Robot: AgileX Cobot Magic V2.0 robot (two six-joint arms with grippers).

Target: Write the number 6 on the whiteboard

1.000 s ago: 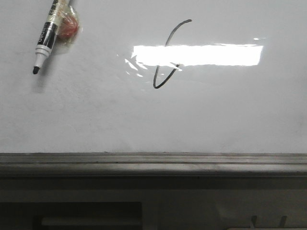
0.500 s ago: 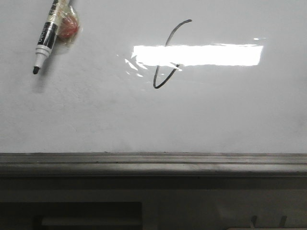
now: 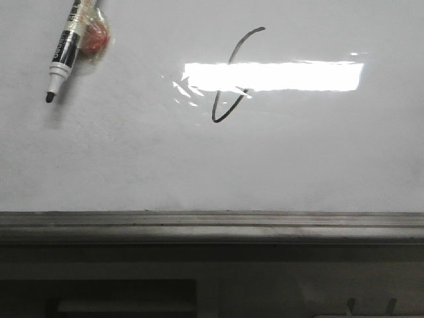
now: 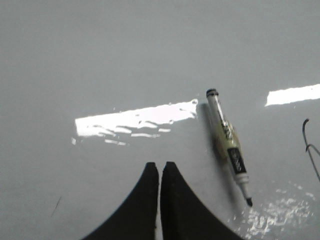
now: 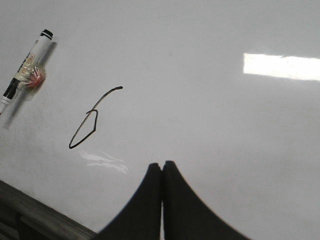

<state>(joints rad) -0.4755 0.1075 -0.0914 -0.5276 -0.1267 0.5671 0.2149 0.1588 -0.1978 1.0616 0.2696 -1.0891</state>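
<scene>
The number 6 (image 3: 232,79) is a thin black stroke with a narrow pointed loop, drawn on the whiteboard (image 3: 298,159) near its middle. It also shows in the right wrist view (image 5: 90,122) and at the edge of the left wrist view (image 4: 310,147). A black-and-white marker (image 3: 65,50) lies uncapped on the board at the far left, with a red blob beside it; it also shows in both wrist views (image 4: 229,145) (image 5: 22,72). My left gripper (image 4: 160,166) is shut and empty away from the marker. My right gripper (image 5: 162,165) is shut and empty away from the 6.
A bright rectangular glare (image 3: 278,76) crosses the 6. A dark grey ledge (image 3: 212,225) runs along the board's near edge, with a lower frame under it.
</scene>
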